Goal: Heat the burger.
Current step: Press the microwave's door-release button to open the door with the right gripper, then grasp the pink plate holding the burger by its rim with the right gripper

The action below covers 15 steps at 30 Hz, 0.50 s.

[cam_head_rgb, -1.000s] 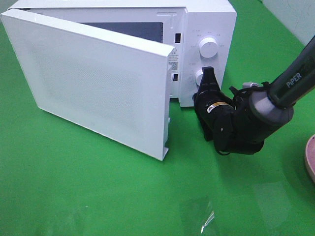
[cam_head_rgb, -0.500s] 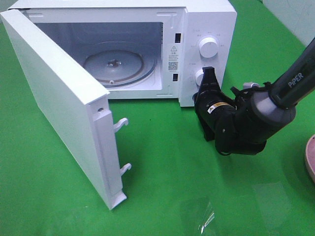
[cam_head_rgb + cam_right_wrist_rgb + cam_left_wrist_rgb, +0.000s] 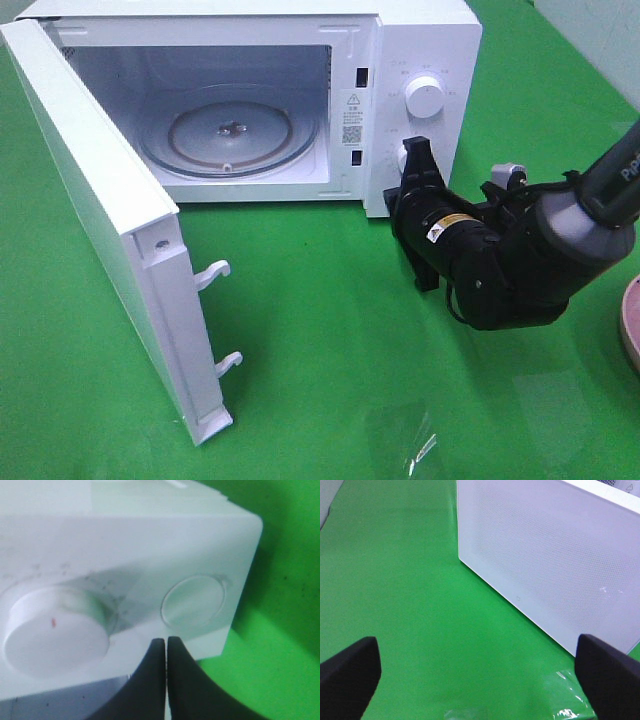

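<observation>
Right gripper [image 3: 416,150] is sitting with its two black fingers pressed together, nothing between them. It's pointing at the control panel of the white microwave [image 3: 430,40], right of centre in the overhead view. The tips are hovering just at the lower knob [image 3: 404,158], and I can't tell if they're actually touching it. The upper knob [image 3: 424,98] is sitting just above, uncovered. From the right wrist cam the closed right gripper [image 3: 165,645] is aiming at the panel's edge, between a raised round knob [image 3: 55,635] and a flatter round disc [image 3: 192,605] near the corner.

Left gripper [image 3: 477,660] is hanging wide apart over the green mat [image 3: 410,590], gripping nothing, with the door's dotted outer face [image 3: 545,555] in front of it. It isn't showing in the overhead view.

The microwave door [image 3: 100,200] is standing wide open, swinging out toward the lower left of the frame, its two latch hooks [image 3: 213,272] sticking off the edge. Inside, the glass turntable [image 3: 230,135] is lying bare. A sliver of a pink plate [image 3: 632,320] is peeking in at the right edge.

The burger isn't showing in any of my views, so I can't tell where it is.
</observation>
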Each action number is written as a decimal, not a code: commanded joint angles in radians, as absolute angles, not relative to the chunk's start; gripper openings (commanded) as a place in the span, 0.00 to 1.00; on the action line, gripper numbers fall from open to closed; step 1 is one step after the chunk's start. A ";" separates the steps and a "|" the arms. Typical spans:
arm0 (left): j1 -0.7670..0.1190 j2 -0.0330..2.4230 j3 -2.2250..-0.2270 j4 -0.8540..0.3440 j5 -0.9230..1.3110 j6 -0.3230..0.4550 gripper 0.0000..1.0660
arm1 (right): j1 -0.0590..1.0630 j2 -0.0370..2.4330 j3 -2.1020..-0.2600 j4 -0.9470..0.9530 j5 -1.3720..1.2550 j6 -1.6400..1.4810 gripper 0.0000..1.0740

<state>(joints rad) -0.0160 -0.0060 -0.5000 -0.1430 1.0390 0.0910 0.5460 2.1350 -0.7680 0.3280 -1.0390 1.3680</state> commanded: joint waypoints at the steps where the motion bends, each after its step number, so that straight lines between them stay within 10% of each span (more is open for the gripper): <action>1: -0.018 -0.015 -0.497 -0.147 1.036 0.085 0.92 | 0.551 2.094 -0.728 0.296 -0.982 1.368 0.00; 15: -0.018 -0.015 -0.497 -0.147 1.036 0.085 0.92 | 0.548 1.819 -0.644 0.143 -0.538 1.087 0.01</action>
